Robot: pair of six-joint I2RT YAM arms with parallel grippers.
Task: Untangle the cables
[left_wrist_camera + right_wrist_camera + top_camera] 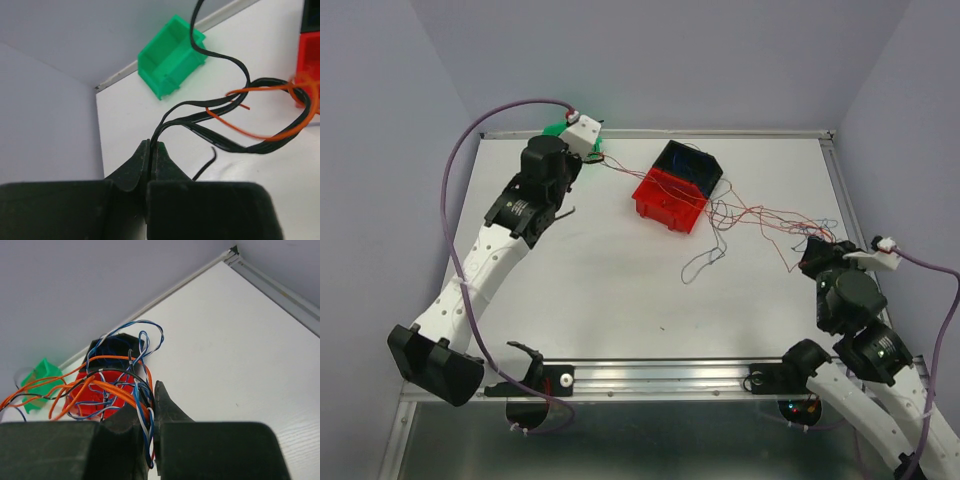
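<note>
The cables (760,215) are thin red, black, blue and orange wires strung across the table from the left gripper, over the red bin (665,205), to the right gripper. My left gripper (588,160) sits by the green bin (556,129) at the back left. In the left wrist view it (151,146) is shut on a few black cables (200,107), with an orange one (260,135) looping beyond them. My right gripper (817,252) is at the right edge. In the right wrist view it (152,397) is shut on a bunch of orange, blue and white cables (110,390).
A black bin (692,165) leans against the red bin's far side. A loose wire end (705,260) trails on the table in front of the bins. A metal rail (660,372) runs along the near edge, and walls close in the back and both sides.
</note>
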